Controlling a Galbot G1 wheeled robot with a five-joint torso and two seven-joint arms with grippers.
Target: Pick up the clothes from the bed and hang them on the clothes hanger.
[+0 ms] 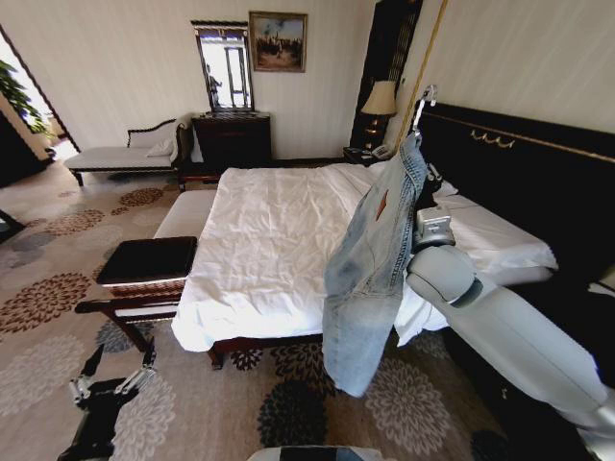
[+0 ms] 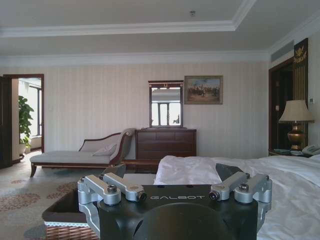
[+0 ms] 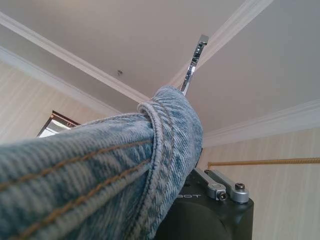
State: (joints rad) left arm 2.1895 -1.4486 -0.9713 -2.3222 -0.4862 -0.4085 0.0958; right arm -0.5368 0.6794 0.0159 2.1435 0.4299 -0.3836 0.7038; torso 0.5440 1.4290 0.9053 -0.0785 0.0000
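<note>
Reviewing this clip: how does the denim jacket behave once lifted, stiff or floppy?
Likely floppy: the denim jacket hangs limp from the right gripper, folding on itself. Probably fairly heavy, since it drapes straight down beside the bed.

Jacket (image 1: 370,274) hanging over bed (image 1: 269,250) right side, bench (image 1: 149,264) left of bed, dresser (image 1: 233,139) behind.

The bed (image 1: 259,250) is wide, spread with a white sheet that falls over its foot end, and backed by a tall black headboard (image 1: 538,182) with gold trim. White pillows (image 1: 490,240) lie on it by the headboard. It stands on a carpeted floor (image 1: 58,298) patterned with dark floral medallions.
</note>
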